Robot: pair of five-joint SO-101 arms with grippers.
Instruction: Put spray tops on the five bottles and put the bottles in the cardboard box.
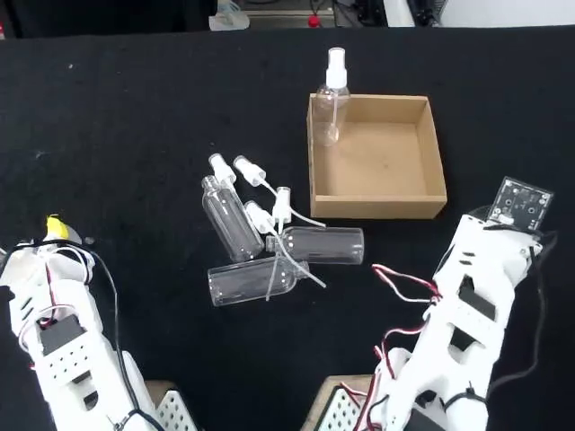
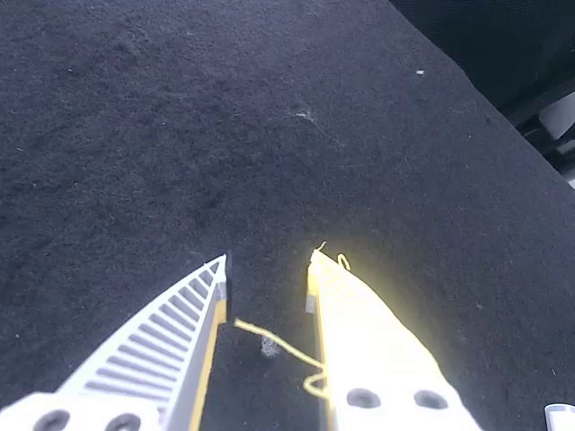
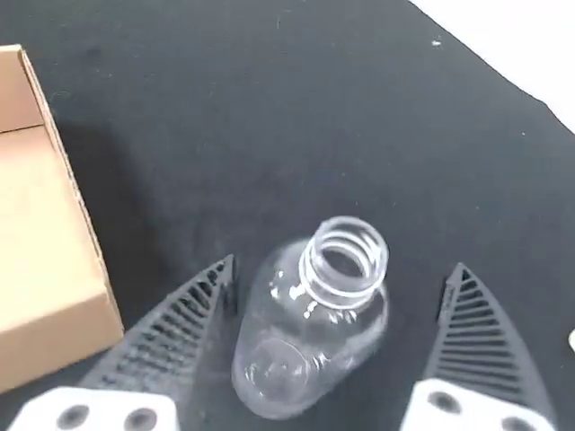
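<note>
left jaws: spread apart, low over black table (image 2: 135, 108)
right jaws: spread wide either side of uncapped bottle (image 3: 310, 332), which stands upright, gaps both sides
cardboard box (image 1: 377, 208): one capped bottle (image 1: 331, 103) upright in corner
lying bottles (image 1: 231, 220): three, beside box, loose spray tops (image 1: 252, 171) among them

Black felt-like cloth (image 1: 135, 108) covers the whole table. A lint tuft (image 2: 301, 114) and a white speck (image 2: 420, 72) sit on the cloth. Beyond the far edge: clear plastic item (image 1: 229, 16), blurry; small red object (image 1: 313, 20), can't identify. White surface (image 1: 503, 11) past the far right corner, also off the cloth edge in right wrist view.
</note>
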